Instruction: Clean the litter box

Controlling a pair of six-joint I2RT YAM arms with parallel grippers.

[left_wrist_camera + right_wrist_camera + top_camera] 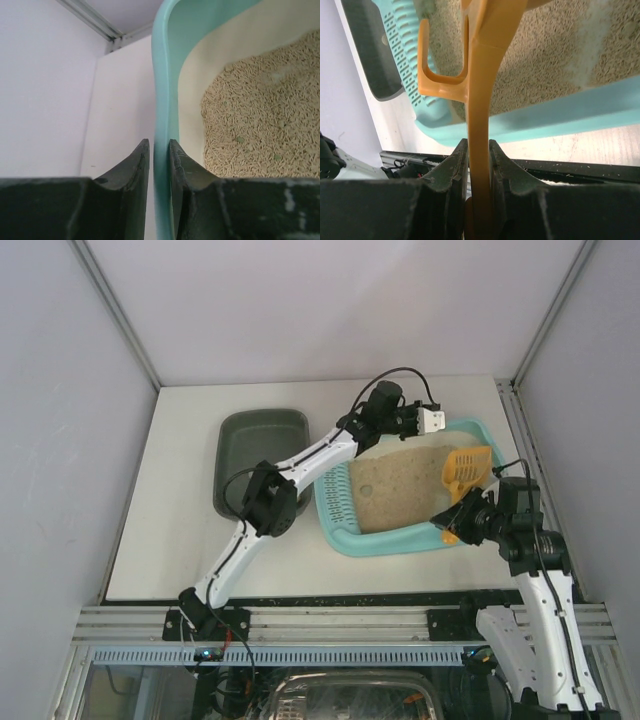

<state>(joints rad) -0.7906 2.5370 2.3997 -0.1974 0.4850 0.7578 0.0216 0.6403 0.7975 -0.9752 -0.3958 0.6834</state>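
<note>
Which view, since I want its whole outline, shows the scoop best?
Top external: the whole scoop shows, head over the box, handle in the right fingers. Right wrist shows only the clamped handle; left wrist shows none of it.

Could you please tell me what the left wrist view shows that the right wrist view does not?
Only the left wrist view: the left fingers slightly open at the litter box rim, with the table beyond. Only the right wrist view: the right fingers clamped on the orange scoop handle, the box's perforated strip and the dark tub. Both: the teal box and its beige litter.
</note>
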